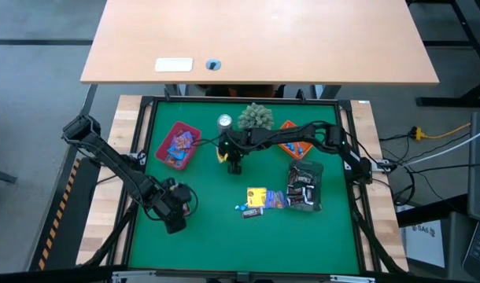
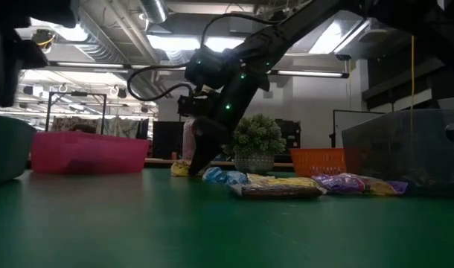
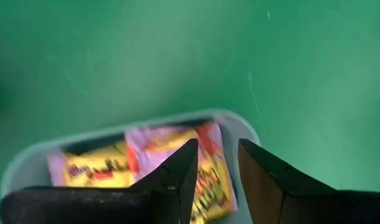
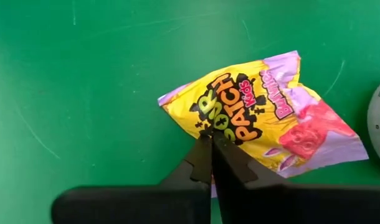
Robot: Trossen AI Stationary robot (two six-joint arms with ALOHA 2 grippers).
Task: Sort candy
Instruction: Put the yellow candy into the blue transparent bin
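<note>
Pinching yellow candy packet (image 4: 252, 118) at edge, right gripper (image 4: 212, 146) fingers pressed together on wrapper, packet lying on green mat (image 1: 208, 228) beside silver can (image 1: 225, 122). Advice: lift slowly, check thin wrapper does not slip, then carry toward clear tray (image 1: 194, 130). Right arm stretched far across table, wrist bent down. Left gripper (image 3: 216, 165) fingers apart, holding nothing, hovering over clear tray (image 3: 243, 127) with packets at near left. Loose candy pile (image 1: 260, 199) waits mid-mat.

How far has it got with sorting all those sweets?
Partly done. Some sweets already lie in the pink tray, and yellow packets in a pale tub under the waiting left hand. The right hand has just pinched a yellow packet on the mat. A pile of sweets near the middle still waits.
</note>
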